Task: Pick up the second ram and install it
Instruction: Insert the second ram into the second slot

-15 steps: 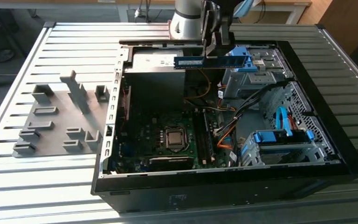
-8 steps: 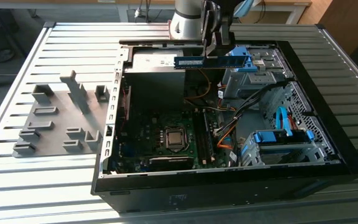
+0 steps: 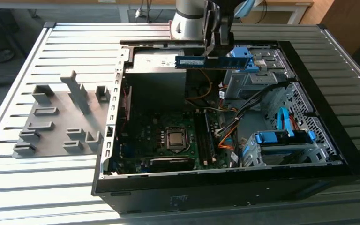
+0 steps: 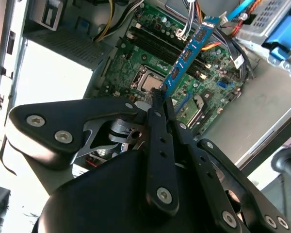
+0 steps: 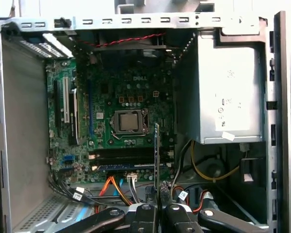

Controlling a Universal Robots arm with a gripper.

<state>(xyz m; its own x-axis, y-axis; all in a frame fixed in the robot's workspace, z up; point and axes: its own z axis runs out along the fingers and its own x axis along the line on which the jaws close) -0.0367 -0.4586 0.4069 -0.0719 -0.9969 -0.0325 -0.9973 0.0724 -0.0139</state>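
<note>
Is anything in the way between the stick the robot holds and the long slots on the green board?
Nothing visible is. The gripper is shut on the second ram, up in the air over the open case. The long dark slots lie uncovered. Orange cables run close beside them, not across.

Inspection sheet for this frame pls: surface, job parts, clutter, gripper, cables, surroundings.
Surface: slatted metal table, open PC case lying on it.
Job's things: second ram held level in the air over the case, by the power-supply box; not in a slot.
Clutter: grey fixture plate on the table at the exterior view's left of the case.
Gripper: gripper shut on the second ram.
Cables: orange cables and a blue cable loose inside the case.
Surroundings: wooden furniture beyond the table.
</note>
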